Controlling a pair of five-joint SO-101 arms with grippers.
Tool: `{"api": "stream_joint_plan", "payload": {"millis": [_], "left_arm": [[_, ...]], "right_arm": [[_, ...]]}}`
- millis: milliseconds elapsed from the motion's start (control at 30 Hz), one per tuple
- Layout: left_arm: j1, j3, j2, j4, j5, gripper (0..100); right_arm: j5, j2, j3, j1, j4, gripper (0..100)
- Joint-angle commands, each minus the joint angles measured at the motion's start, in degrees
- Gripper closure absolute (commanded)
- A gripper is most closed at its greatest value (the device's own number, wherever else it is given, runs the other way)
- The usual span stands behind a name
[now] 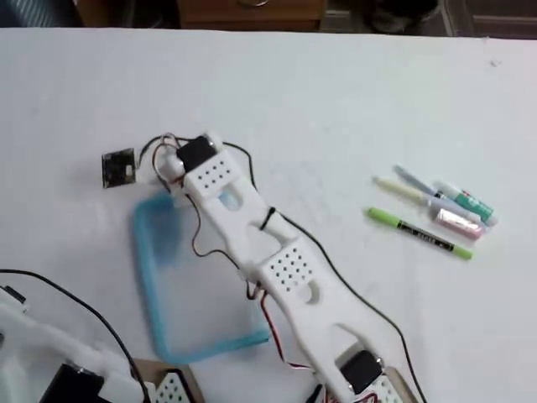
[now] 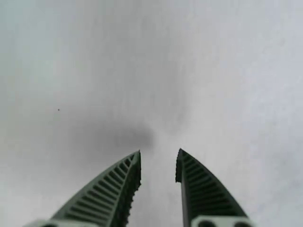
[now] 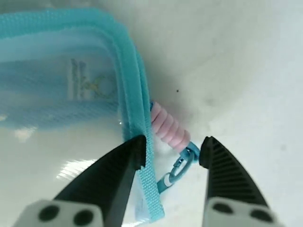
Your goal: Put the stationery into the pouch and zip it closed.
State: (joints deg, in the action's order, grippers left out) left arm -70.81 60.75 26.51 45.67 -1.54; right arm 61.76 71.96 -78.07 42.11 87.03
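Over on the white tabletop (image 1: 336, 101), the right arm stretches from the near edge diagonally across a clear plastic pouch with turquoise fabric trim (image 1: 144, 269), which lies flat toward the left side of the surface. The right hand (image 3: 173, 149) sits at the pouch's far corner, spread wide and gripping nothing. One finger (image 3: 116, 182) lies over the turquoise trim, the other (image 3: 220, 175) stands out over bare tabletop. Right between them is the pink beaded zipper pull (image 3: 166, 126), hanging off the pouch's edge, with a small turquoise clasp (image 3: 182, 163) at its end. Whether the fingers touch the pull or the trim, I cannot tell.

The left hand (image 2: 158, 156) hovers over bare tabletop, its two ribbed green fingers parted by a modest gap, nothing between them. The left arm's base sits at the near left corner in the high view.

And the stationery? All of it lies outside the pouch, well apart from it, in a loose cluster on the right side of the tabletop. There is a lime-green pen (image 1: 418, 232) nearest the front, a short pink tube-shaped piece (image 1: 457, 223) just behind it, a teal-and-white marker (image 1: 466, 201), a pale yellow pen (image 1: 401, 191) and a slim grey-blue pen (image 1: 413, 180) at the back. They lie close together, roughly parallel, all slanting the same way. Neither hand is near them.
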Motion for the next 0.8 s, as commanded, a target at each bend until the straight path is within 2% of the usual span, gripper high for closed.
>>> {"api": "stream_joint_plan", "payload": {"millis": [0, 167, 267, 433, 567, 767], "left_arm": [[0.7, -0.3, 0.9, -0.4, -0.3, 86], [1.4, -0.3, 0.9, -0.4, -0.5, 86], [1.5, -0.3, 0.9, -0.4, -0.5, 86], [1.5, -0.3, 0.9, -0.4, -0.6, 86], [1.5, -0.3, 0.9, -0.3, -0.6, 86], [1.5, -0.3, 0.9, -0.3, -0.6, 86]], "right_arm": [[4.4, 0.7, 0.4, -2.6, -1.7, 83.5], [14.4, 1.1, 0.5, -4.6, 7.0, 91.6], [15.0, 1.1, 0.5, -7.2, 13.0, 98.6], [14.8, -1.5, 5.6, -12.0, 14.5, 98.1], [14.8, -9.1, 18.7, -14.4, 14.5, 98.0], [14.9, -24.9, 44.0, -14.3, 14.5, 97.9]]}}
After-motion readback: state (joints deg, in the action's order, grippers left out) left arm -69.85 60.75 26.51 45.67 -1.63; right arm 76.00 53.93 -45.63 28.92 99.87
